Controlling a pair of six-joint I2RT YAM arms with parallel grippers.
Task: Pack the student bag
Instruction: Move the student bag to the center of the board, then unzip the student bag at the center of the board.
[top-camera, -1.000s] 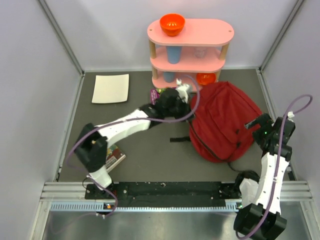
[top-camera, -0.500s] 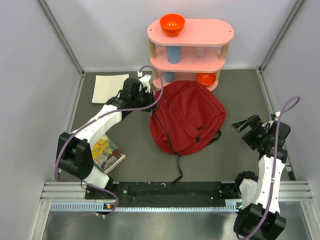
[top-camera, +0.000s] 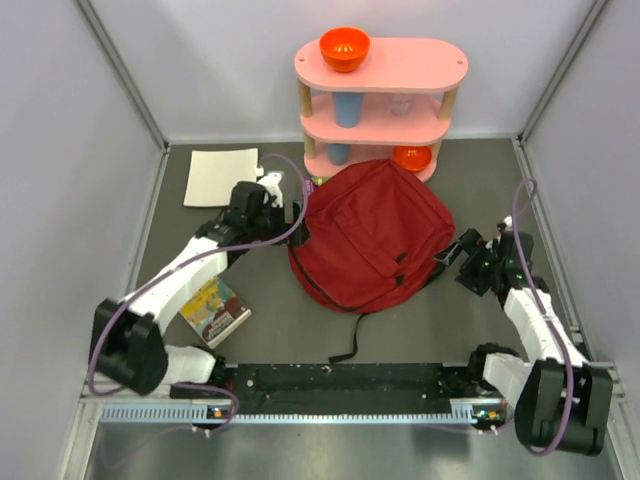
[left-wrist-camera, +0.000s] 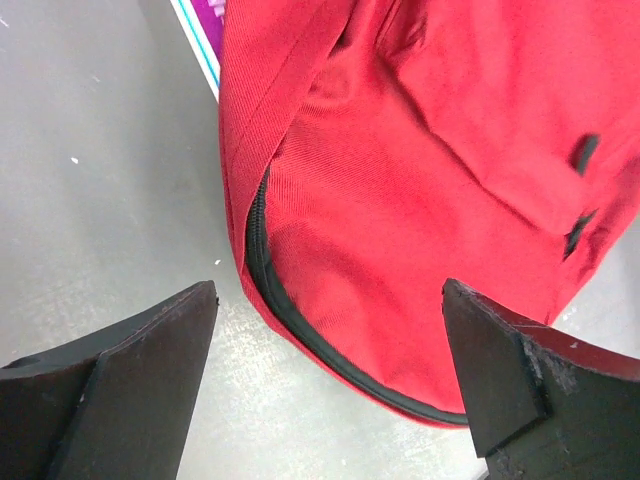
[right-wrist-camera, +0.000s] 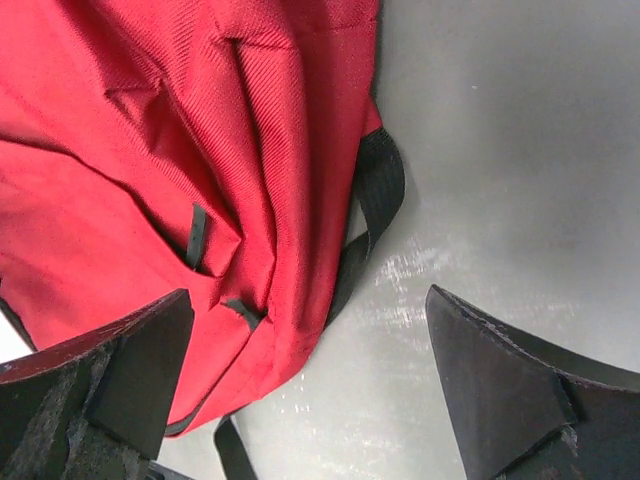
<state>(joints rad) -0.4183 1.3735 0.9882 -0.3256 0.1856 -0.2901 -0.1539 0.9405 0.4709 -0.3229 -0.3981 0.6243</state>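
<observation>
The student bag (top-camera: 372, 232), a soft dark-red backpack with black zipper lines, lies flat in the middle of the table. My left gripper (top-camera: 296, 226) is at its left edge, open and holding nothing. In the left wrist view the bag (left-wrist-camera: 430, 150) and its black zipper (left-wrist-camera: 300, 330) sit just ahead of the gripper (left-wrist-camera: 330, 375), between the spread fingers. My right gripper (top-camera: 455, 258) stands open at the bag's right edge. The right wrist view shows the bag's corner (right-wrist-camera: 150, 160) and a black strap (right-wrist-camera: 382, 190) ahead of the empty gripper (right-wrist-camera: 310, 380).
A pink three-tier shelf (top-camera: 440, 62) stands behind the bag, with an orange bowl (top-camera: 345, 47) on top and a blue cup (top-camera: 347, 108) below. A white sheet (top-camera: 221, 176) lies back left, a picture book (top-camera: 215, 308) front left. A purple-edged book (left-wrist-camera: 200, 45) pokes from under the bag.
The left gripper dragged the bag leftward to the table's middle, then let go and opened. The right arm swung in toward the bag's right edge, still open.
</observation>
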